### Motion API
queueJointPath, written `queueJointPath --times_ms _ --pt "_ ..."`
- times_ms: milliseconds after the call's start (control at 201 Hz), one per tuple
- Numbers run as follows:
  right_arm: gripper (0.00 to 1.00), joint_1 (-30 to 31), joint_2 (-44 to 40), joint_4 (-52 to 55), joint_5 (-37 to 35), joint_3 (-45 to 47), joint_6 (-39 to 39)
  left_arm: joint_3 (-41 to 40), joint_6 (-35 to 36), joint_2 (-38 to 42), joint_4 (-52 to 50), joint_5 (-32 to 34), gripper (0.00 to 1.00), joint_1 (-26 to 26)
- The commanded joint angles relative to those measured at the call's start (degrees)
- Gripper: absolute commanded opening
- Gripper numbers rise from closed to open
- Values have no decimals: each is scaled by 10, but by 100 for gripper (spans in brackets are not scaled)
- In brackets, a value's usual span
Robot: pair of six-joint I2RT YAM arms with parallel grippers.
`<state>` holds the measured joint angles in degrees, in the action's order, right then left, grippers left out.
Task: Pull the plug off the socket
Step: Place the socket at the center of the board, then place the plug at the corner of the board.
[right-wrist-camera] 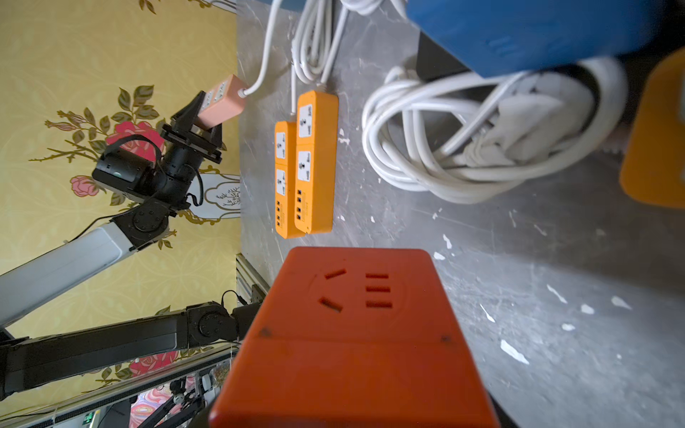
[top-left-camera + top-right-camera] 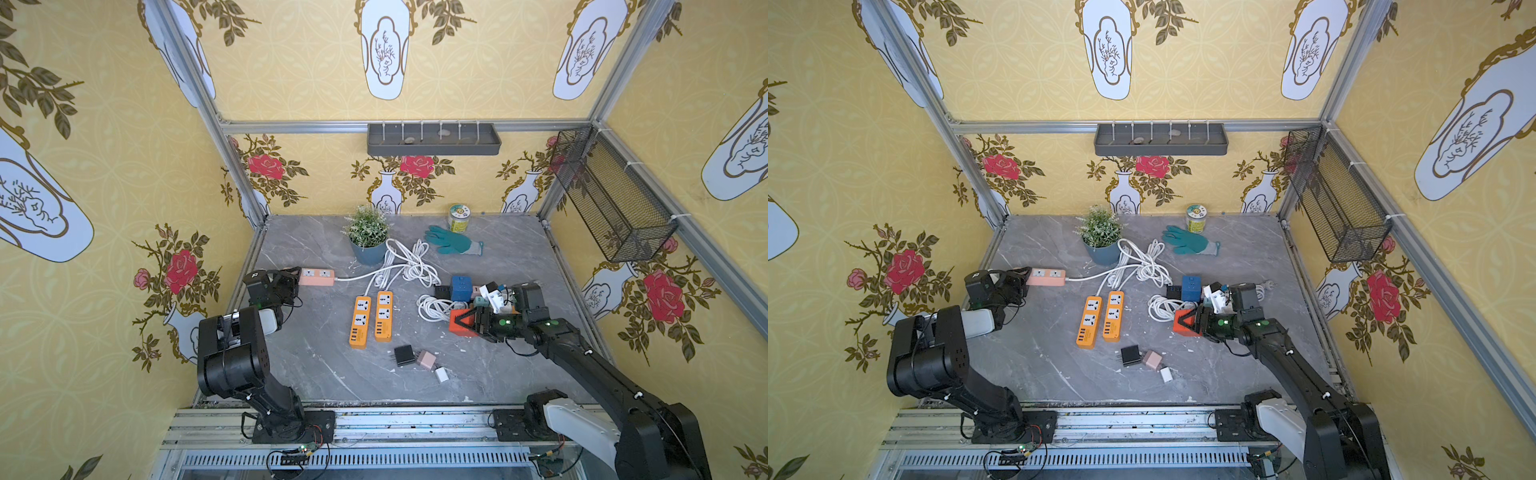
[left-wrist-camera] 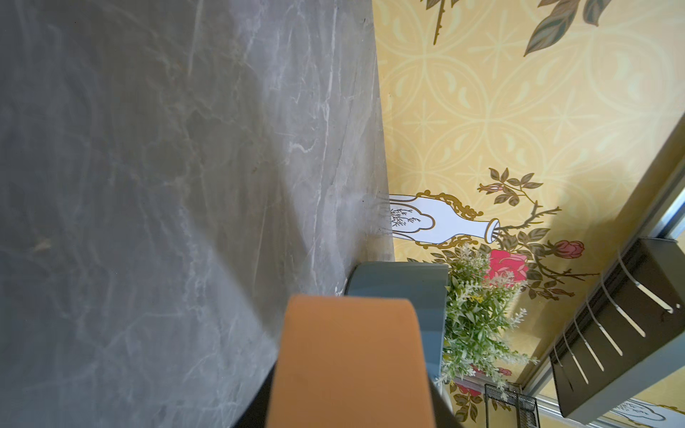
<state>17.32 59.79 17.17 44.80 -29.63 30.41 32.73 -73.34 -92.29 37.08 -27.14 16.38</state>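
"Pink plastic is what your left claw (image 2: pixel 296 279) has. In both top views its fingers are closed on the end of the pink power strip (image 2: pixel 318 277), left of the pair of orange power strips (image 2: pixel 372 318) and a little behind them. I cannot tell how hard it pinches."

"And my right side from above?"

"Your right claw (image 2: pixel 466 323) is clamped on the red socket cube (image 2: pixel 455 329), to the right of the orange power strips. Just behind that claw sits a cluster of plugs (image 2: pixel 496 298). A blue cube (image 2: pixel 461 288) is beside the cluster, and a coil of white cable (image 2: pixel 432 308) lies between it and the orange pair. From up there you cannot read which plug is seated in which socket. Three loose adapters (image 2: pixel 419 360), black, pink and white, lie nearer you than the orange pair."

"Left wrist?"

"You see the pink power strip (image 3: pixel 352 363) running out from the camera, with a dark finger hugging each side. It is over the grey table (image 3: pixel 148 185), and the plant pot (image 3: pixel 407 289) is just beyond its far end."

"Right wrist?"

"The red socket cube (image 1: pixel 352 333) fills the near view between your claw's fingers, with one face of socket slots turned to the lens. Past it the orange power strips (image 1: pixel 307 163) lie side by side, with a gap between them. Beyond them your left claw (image 1: pixel 202 118) has the pink strip's end between its fingers. The white cable (image 1: pixel 463 137) and the blue cube (image 1: pixel 537 29) are on the far side of the orange pair from that claw."
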Motion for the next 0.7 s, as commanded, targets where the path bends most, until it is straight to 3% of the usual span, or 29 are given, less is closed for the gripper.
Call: queueJointPath --times_ms 0,249,373,458,548,692 --pt "38 10 15 31 -7 8 3 0 42 10 -54 31 53 2" --pt "42 81 66 1 -31 26 51 -7 118 95 -214 112 77 3" --pt "47 109 77 11 -59 26 70 -21 158 163 -274 159 83 3" --pt "56 112 63 44 -98 23 83 -26 193 210 -289 160 83 2" --pt "75 112 34 94 -152 16 97 -30 216 246 -284 120 83 -3" --pt "91 111 -28 166 -222 -8 115 -11 261 267 -272 39 82 -69"
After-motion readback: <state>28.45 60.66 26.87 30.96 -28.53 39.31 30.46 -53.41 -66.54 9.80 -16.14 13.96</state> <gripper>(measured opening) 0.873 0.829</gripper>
